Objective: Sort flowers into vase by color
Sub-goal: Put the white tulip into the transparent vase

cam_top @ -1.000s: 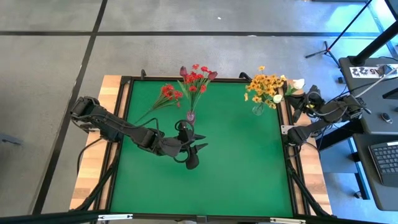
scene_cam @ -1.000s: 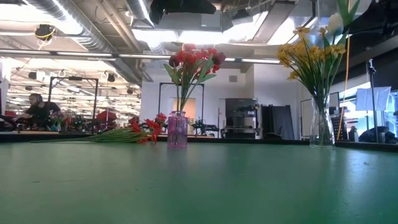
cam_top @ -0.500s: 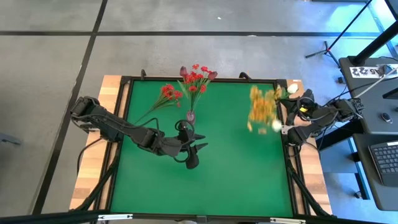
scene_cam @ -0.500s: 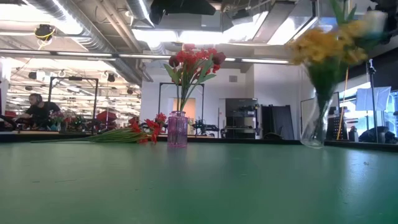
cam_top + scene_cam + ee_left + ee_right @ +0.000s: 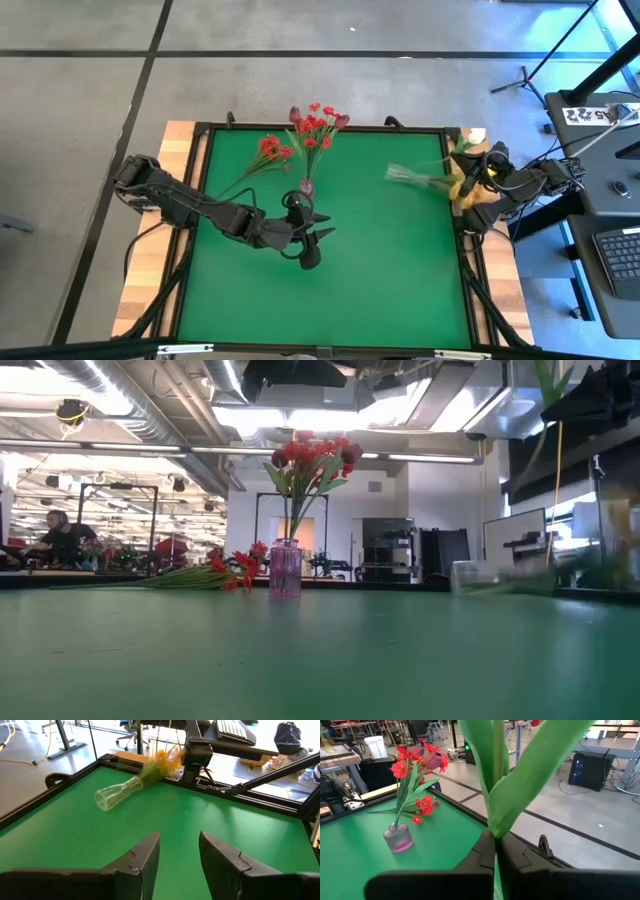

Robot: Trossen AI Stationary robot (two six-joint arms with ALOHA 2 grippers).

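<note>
Held well above the middle of the green felt-like table (image 5: pixel 380 270), the left gripper (image 5: pixel 312 252) holds nothing, its two dark blunt fingers (image 5: pixel 142 857) standing partly apart. Just beyond it a ribbed pink glass vase (image 5: pixel 306 186) stands upright with red sprays and maroon buds (image 5: pixel 315 125), and a loose red spray (image 5: pixel 268 152) lies flat beside it. Farther right, a clear glass vase (image 5: pixel 117 794) lies tipped on its side, yellow flowers (image 5: pixel 160 762) spilling toward the table's edge. There the right gripper (image 5: pixel 496 851) is pinched tight on a smooth green stem (image 5: pixel 496 795) with broad leaves.
</note>
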